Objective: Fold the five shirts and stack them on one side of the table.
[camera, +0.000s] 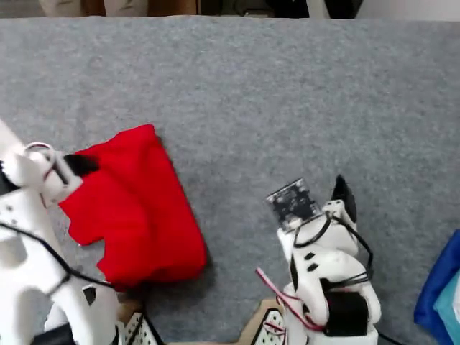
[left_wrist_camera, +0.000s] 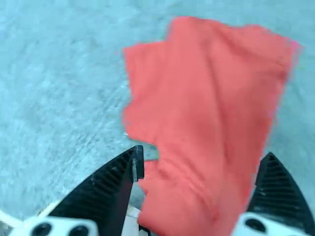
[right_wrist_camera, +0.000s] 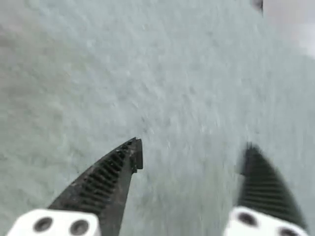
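From where I stand, the red shirt (camera: 133, 208) lies roughly folded on the left part of the grey counter (camera: 287, 86). Its long axis runs from the far side towards the near edge and slants a little to the right as it comes nearer. The near end is the thicker, rounded one.

The left end effector (camera: 80, 164) sits at the shirt's far left edge. Its own camera adds that the left end effector (left_wrist_camera: 203, 156) is spread wide, with the red shirt (left_wrist_camera: 206, 108) lying between the two black fingers (left_wrist_camera: 118, 182) and not pinched.

The right end effector (camera: 343, 192) is well apart from the shirt, over bare counter near the front. Its wrist camera shows the right end effector (right_wrist_camera: 194, 145) just as wide, holding nothing.

From overhead I also see a blue cloth (camera: 437, 286) at the right edge, with a paler teal piece (camera: 454, 305) against it.
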Robot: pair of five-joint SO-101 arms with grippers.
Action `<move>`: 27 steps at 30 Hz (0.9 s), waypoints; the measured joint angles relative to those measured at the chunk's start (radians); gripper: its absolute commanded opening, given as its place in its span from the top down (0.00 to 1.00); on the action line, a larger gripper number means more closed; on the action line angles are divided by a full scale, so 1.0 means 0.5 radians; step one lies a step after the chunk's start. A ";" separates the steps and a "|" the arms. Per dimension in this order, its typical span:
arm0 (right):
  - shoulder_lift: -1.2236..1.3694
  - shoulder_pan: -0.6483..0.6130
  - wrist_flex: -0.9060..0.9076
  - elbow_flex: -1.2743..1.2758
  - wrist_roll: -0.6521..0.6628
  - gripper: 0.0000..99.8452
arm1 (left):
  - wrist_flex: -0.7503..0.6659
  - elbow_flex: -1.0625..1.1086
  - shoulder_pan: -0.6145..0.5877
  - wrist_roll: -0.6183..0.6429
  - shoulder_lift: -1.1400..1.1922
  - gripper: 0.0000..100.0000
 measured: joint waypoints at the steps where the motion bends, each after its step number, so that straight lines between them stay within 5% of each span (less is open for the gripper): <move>1: 0.000 -0.074 -0.040 -0.025 -0.006 0.65 | -0.028 0.000 -0.043 0.003 0.080 0.64; 11: 1.148 -0.479 -0.310 -0.847 -0.522 0.68 | -0.430 -0.003 -0.104 0.003 0.985 0.73; 18: 2.206 -0.807 -0.172 -1.768 -0.893 0.68 | -0.660 -0.006 -0.107 0.000 1.274 0.98; 27: 2.774 -1.108 -0.169 -2.302 -1.138 0.68 | -0.605 -0.071 0.015 -0.175 1.326 0.98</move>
